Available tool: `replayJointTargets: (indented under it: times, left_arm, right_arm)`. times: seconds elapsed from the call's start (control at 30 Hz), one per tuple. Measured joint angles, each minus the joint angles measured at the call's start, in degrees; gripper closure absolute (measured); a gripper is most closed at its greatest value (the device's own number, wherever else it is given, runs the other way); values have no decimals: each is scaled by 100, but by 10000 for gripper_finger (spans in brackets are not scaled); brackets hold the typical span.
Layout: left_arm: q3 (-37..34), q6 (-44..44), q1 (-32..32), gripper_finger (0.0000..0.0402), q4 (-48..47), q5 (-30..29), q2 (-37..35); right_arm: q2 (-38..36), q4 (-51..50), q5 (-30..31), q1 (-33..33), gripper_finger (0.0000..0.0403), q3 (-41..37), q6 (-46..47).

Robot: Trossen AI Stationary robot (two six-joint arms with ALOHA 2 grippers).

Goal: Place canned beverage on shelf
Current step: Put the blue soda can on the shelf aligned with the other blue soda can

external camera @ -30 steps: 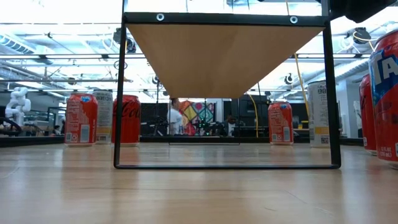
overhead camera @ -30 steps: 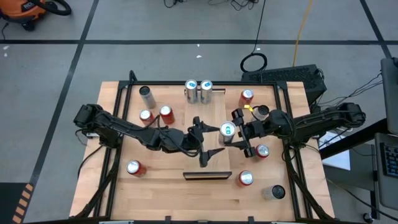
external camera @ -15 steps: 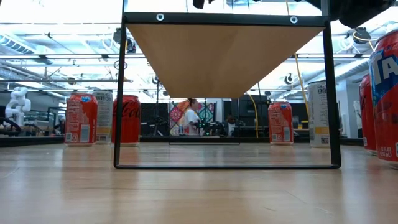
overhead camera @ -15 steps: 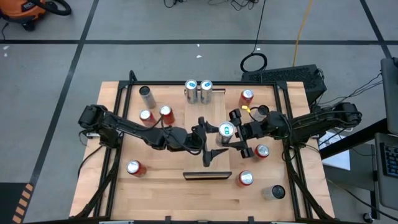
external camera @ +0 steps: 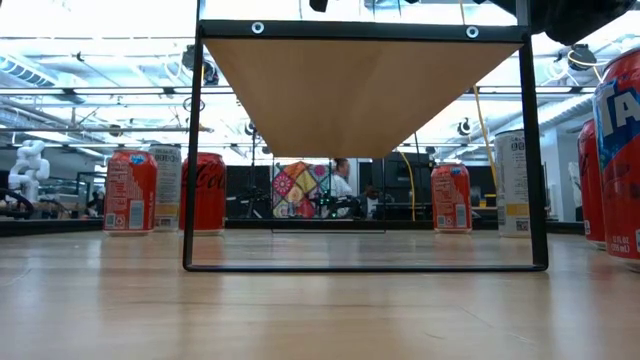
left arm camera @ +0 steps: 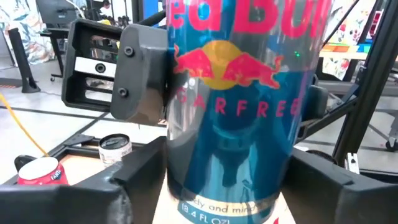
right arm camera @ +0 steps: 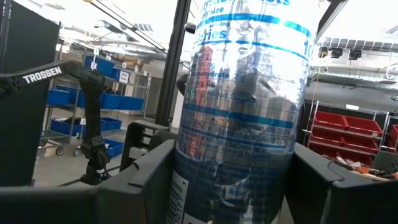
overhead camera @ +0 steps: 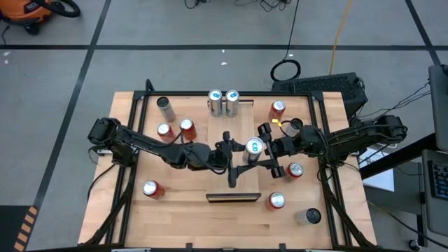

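In the high view, just right of centre, a silver-and-blue can [overhead camera: 254,146] stands upright over the shelf [overhead camera: 234,133], its long axis vertical and its lid turned up at the camera. The right tool [overhead camera: 265,149] comes in from the right and is clamped on the can: its wrist view shows the can filling the gap between both fingers [right arm camera: 140,180], so this arm seems to carry it. The left tool [overhead camera: 233,152] reaches in from the left at the same can; its wrist view shows the can [left arm camera: 239,106] upright between its fingers [left arm camera: 134,174], label facing the camera, with the right tool's housing [left arm camera: 115,74] behind. Whether the left fingers already press the can or only flank it I cannot tell. The pairing looks like a handover or a steadying hold, so the can stays vertical for setting down. Two other silver cans [overhead camera: 223,101] stand at the shelf's far end, top centre of the frame, so the free space lies nearer the bottom. Red cans [overhead camera: 175,129] wait on the table [overhead camera: 175,210] around it.
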Motion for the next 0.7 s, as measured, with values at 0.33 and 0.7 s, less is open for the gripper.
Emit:
replayJointTargets:
  times: [0.33,0.7]
  left_arm:
    - [0,-61,-6,159,-81,-42,-1]
    - [0,-136,-13,161,-272,-39,-12]
  right_arm:
    - [0,-36,1,0,188,0,39]
    - [-275,-352,304,0,119,4,447]
